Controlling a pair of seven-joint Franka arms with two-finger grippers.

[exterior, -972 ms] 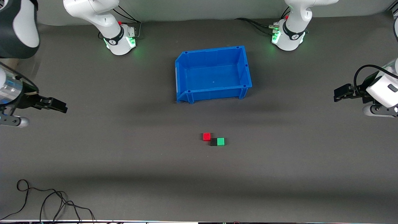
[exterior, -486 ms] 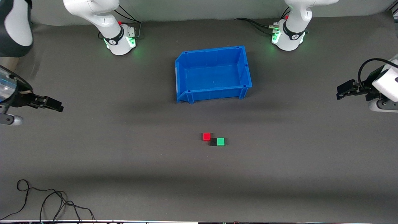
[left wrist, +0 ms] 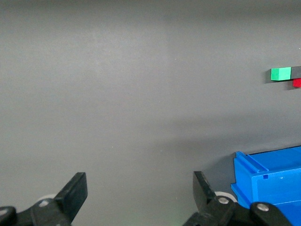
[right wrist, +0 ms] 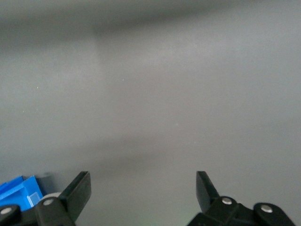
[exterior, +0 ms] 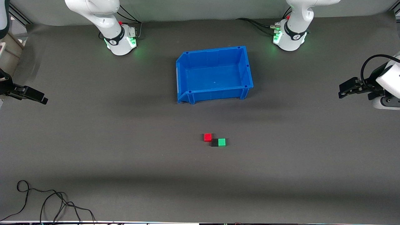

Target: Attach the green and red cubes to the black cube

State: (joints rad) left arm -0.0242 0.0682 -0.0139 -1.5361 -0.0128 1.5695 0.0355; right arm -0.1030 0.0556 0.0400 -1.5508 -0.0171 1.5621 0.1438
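The green cube [exterior: 222, 142] sits flush against the black cube [exterior: 214, 143] in the middle of the table, nearer the front camera than the blue bin. The red cube [exterior: 207, 137] lies at the black cube's corner, offset toward the bin. The left wrist view shows the green cube [left wrist: 281, 74], the black cube [left wrist: 296, 72] and the red cube [left wrist: 297, 83] far off. My left gripper [exterior: 342, 90] is open and empty at the left arm's end of the table [left wrist: 140, 187]. My right gripper [exterior: 43, 100] is open and empty at the right arm's end [right wrist: 142, 187].
An empty blue bin [exterior: 215, 93] stands between the arm bases and the cubes; its corner shows in the left wrist view [left wrist: 263, 174] and the right wrist view [right wrist: 19, 192]. A loose black cable [exterior: 47, 203] lies near the table's front edge at the right arm's end.
My right gripper has drawn back toward its end of the table, away from the cubes. My left gripper has shifted slightly. The cubes have not moved.
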